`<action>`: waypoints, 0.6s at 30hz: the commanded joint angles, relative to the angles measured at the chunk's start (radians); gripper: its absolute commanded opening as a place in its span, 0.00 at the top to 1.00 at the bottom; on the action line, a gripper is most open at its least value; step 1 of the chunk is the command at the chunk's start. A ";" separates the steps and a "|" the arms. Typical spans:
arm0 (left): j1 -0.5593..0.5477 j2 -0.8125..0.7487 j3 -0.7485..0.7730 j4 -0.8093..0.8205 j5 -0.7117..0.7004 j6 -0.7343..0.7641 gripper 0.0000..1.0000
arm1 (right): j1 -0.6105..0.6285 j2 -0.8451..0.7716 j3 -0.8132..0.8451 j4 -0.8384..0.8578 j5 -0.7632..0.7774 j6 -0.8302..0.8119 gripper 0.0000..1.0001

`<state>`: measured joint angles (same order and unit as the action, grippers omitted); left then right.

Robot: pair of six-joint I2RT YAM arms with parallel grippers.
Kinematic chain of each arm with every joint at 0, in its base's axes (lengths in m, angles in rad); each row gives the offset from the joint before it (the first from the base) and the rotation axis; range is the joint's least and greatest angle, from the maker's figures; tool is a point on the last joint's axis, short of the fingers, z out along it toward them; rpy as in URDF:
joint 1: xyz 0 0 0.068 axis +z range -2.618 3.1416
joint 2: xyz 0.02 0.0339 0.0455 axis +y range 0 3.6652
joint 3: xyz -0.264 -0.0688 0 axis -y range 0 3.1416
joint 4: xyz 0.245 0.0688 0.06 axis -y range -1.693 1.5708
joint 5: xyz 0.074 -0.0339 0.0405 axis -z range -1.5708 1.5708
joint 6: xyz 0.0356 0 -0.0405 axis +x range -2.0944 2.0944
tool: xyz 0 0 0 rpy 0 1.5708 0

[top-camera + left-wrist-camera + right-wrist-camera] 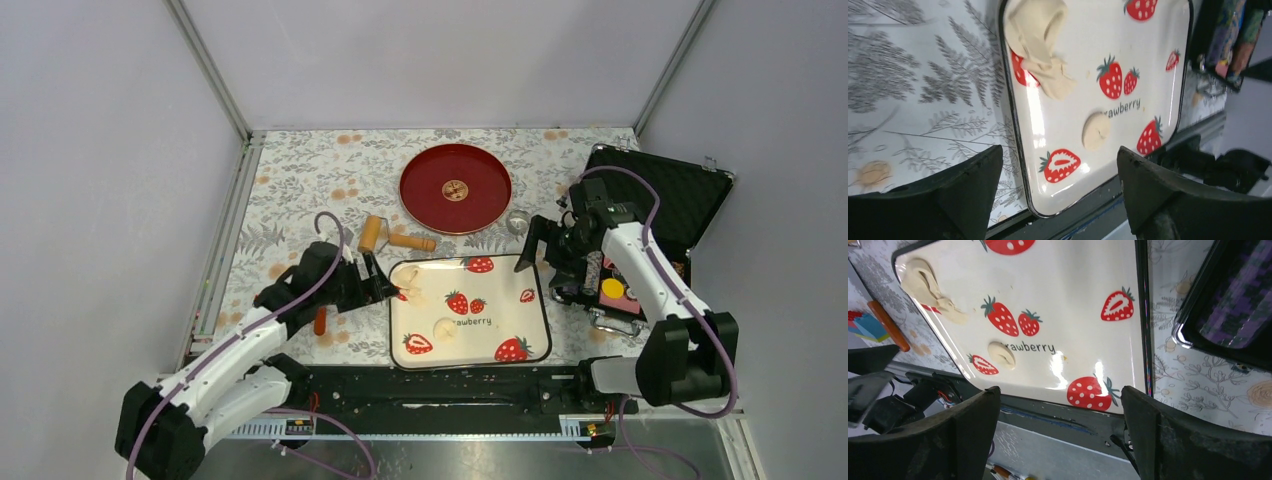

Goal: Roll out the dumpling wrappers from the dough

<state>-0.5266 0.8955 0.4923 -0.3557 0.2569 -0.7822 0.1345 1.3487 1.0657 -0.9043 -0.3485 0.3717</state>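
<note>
The dough (pixel 410 285) is a ragged off-white patch in the far left corner of the white strawberry tray (pixel 500 300). It also shows in the left wrist view (pixel 1040 45) and the right wrist view (pixel 928 287). One small round dumpling wrapper (pixel 445 328) lies near the tray's front, by the printed word; it also shows in both wrist views (pixel 1096 131) (pixel 1002 354). My left gripper (pixel 388 283) is open and empty at the tray's left edge, close to the dough. My right gripper (pixel 548 265) is open and empty at the tray's right edge. The tan wooden roller (pixel 385 235) lies behind the tray.
A red plate (pixel 455 187) sits at the back, with a small metal ring cutter (pixel 518 221) to its right. An open black case (pixel 670 190) stands at the right. An orange stick (pixel 320 320) lies left of the tray. The black rail (pixel 450 385) runs along the front.
</note>
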 commanded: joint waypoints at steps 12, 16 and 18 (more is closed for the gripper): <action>0.033 0.158 0.309 -0.654 -0.703 -0.040 0.11 | 0.004 -0.156 -0.180 0.042 -0.141 0.016 0.01; 0.060 0.321 0.330 -0.636 -0.717 -0.003 0.07 | 0.004 -0.157 -0.193 0.049 -0.158 0.017 0.00; 0.079 0.380 0.313 -0.591 -0.704 0.021 0.07 | 0.004 -0.158 -0.200 0.055 -0.167 0.019 0.00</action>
<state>-0.4770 1.1957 0.7837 -0.9577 -0.3847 -0.8097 0.1349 1.2144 0.8764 -0.8707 -0.4690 0.3874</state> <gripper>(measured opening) 0.929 0.993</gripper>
